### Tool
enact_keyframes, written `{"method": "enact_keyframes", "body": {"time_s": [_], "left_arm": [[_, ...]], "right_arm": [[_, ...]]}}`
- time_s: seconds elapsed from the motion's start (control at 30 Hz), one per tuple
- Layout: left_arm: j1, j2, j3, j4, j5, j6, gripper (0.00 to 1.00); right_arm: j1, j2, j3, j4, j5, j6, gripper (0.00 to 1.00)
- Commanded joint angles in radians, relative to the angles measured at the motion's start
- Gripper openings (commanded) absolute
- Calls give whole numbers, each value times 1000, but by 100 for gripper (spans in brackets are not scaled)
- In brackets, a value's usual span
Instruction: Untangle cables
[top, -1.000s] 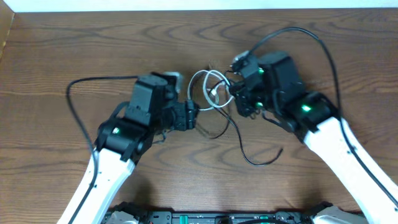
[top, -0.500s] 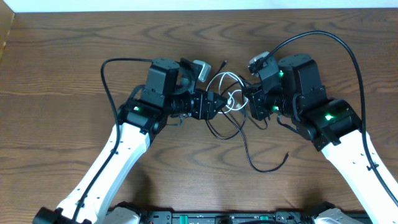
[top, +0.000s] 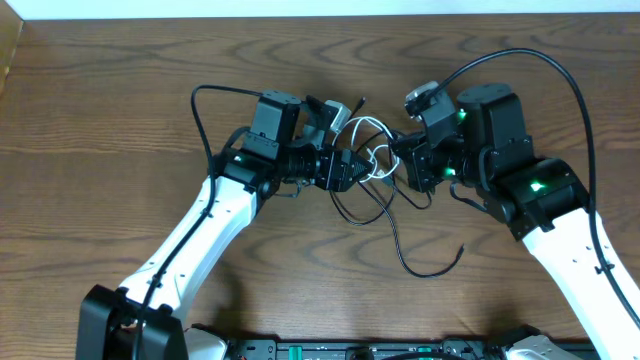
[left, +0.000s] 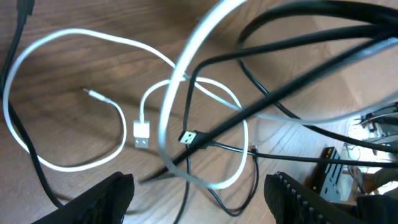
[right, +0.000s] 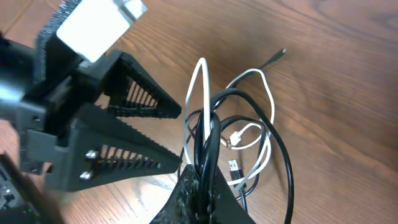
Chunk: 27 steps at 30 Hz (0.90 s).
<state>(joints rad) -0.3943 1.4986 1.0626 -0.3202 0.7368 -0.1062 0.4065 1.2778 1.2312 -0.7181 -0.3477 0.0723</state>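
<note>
You have two claws in view, the left claw (top: 352, 168) and the right claw (right: 200, 198). Between them you can count one thin white cable (left: 74, 38), with two plug ends showing. The thin black cables (top: 392, 232) number at least two; the tangle hides the exact count. One brown wooden surface (top: 120, 80).

Cables (top: 372, 160) held up by right claw between left arm (top: 215, 215) and right arm (top: 535, 195)
</note>
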Motion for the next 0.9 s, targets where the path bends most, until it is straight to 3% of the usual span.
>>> {"method": "enact_keyframes", "body": {"time_s": [0.0, 0.2, 0.27, 0.33, 0.4, 0.63, 0.87], "left_arm": [[2, 20, 26, 30, 11, 35, 72], [2, 35, 26, 88, 4, 35, 72], [2, 40, 26, 96, 4, 34, 66], [0, 47, 26, 98, 4, 34, 44], [-4, 51, 26, 98, 4, 34, 7], [-8, 55, 26, 101, 5, 31, 7], [18, 6, 26, 101, 45, 11, 7]], "right_arm": [[-28, -37, 5, 3, -85, 9, 1], [-55, -62, 5, 2, -142, 9, 1], [-55, -68, 5, 0, -142, 9, 1], [-55, -70, 5, -2, -142, 9, 1], [-55, -70, 5, -2, -142, 9, 1], [-61, -70, 5, -12, -115, 9, 1], [-94, -70, 5, -104, 110, 16, 1]]}}
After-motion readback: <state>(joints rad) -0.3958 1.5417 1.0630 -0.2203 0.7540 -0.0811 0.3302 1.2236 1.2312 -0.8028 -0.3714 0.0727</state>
